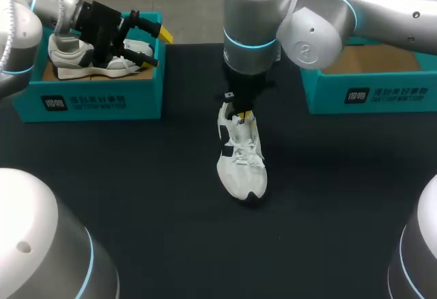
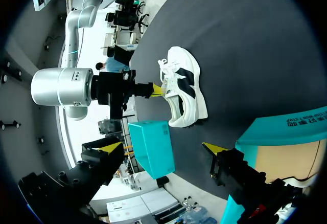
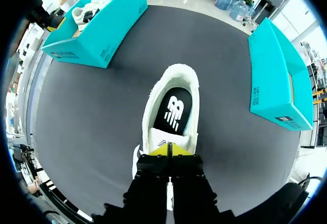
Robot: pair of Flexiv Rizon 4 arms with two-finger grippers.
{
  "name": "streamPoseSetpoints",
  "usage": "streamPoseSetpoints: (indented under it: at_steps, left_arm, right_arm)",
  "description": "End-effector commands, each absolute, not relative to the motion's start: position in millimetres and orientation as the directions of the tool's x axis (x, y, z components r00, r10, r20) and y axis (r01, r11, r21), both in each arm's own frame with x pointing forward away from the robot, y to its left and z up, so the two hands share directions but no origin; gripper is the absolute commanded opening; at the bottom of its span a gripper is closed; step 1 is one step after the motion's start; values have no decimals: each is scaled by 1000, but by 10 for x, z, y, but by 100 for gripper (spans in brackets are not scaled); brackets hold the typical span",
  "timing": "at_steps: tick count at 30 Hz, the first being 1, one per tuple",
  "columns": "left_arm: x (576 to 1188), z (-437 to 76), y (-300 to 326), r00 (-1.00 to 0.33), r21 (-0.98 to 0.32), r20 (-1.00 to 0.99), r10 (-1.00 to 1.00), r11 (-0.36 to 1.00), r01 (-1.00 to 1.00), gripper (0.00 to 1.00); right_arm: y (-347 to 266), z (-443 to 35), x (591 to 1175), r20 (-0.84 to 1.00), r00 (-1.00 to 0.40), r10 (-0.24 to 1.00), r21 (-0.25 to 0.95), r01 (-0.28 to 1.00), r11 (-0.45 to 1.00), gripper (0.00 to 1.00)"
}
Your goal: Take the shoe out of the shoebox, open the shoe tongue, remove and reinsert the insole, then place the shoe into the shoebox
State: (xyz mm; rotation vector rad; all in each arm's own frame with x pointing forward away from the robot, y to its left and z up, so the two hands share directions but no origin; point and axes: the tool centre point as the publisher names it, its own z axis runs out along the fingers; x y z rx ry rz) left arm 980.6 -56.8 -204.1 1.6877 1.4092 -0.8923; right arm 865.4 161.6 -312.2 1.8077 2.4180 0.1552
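Note:
A white shoe (image 1: 240,159) with black accents stands upright on the black table (image 1: 136,196), toe toward the front edge. My right gripper (image 1: 242,116) comes straight down on it, shut, its yellow tips against the top of the tongue (image 3: 164,139). In the right wrist view the gripper (image 3: 171,150) sits just behind the tongue, and the black insole (image 3: 173,112) shows in the shoe's mouth. My left gripper (image 1: 158,48) hangs open over the left teal shoebox (image 1: 102,101), which holds a second white shoe (image 1: 78,57). From the left wrist view the shoe (image 2: 186,88) lies ahead of the open gripper (image 2: 162,147).
Another teal shoebox (image 1: 372,87) with a bare cardboard floor stands at the back right; it shows in the left wrist view (image 2: 153,147) too. Black tabletop stretches around the shoe and toward the front edge.

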Motion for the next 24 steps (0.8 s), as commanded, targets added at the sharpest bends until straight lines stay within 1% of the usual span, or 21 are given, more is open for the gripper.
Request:
streamPoseSetpoints:
  at_steps: [1, 14, 15, 16, 17, 18, 19, 20, 21, 22, 23, 24]
  left_arm:
    - [9804, -2036, -563, 152, 111, -871, 467, -114, 987, 100]
    - [9804, -2036, -563, 152, 111, -871, 467, -114, 987, 100]
    - [9804, -2036, -563, 152, 111, -871, 467, -114, 987, 100]
    - [9804, -2036, -563, 152, 111, -871, 467, -114, 987, 100]
    - [9804, -2036, -563, 152, 111, -871, 467, -114, 987, 100]
    - [9804, -2036, -563, 152, 111, -871, 467, -114, 987, 100]
    - [9804, -2036, -563, 152, 111, -871, 467, -114, 987, 100]
    - [9804, -2036, -563, 152, 111, -871, 467, -114, 987, 100]
    - [9804, -2036, -563, 152, 111, -871, 467, -114, 987, 100]
    - [9804, -2036, -563, 152, 111, -871, 467, -114, 987, 100]
    - [9804, -2036, -563, 152, 111, -871, 467, -114, 987, 100]
    - [9804, -2036, -563, 152, 111, -871, 467, -114, 987, 100]
  right_arm:
    - [1584, -3033, 8592, -34, -279, 960, 163, 946, 281, 0]
    - [1584, -3033, 8592, -34, -279, 960, 163, 946, 281, 0]
    - [1614, -3033, 8660, -13, -401, 916, 293, 874, 387, 0]
    - [1640, -3016, 8710, -45, -530, 847, 364, 781, 508, 0]
    - [1655, -2986, 8753, -147, -651, 744, 427, 637, 642, 0]
    - [1659, -2967, 8768, -215, -723, 656, 454, 521, 723, 0]
    - [1644, -2962, 8769, -259, -804, 535, 478, 375, 795, 0]
    - [1610, -2952, 8765, -302, -847, 438, 497, 253, 830, 0]
    - [1578, -2944, 8755, -347, -886, 309, 490, 110, 865, 0]
    - [1556, -2946, 8741, -374, -902, 217, 458, 24, 889, 0]
    - [1514, -2949, 8724, -424, -902, 85, 351, -78, 933, 0]
    - [1514, -2949, 8724, -424, -902, 85, 351, -78, 933, 0]
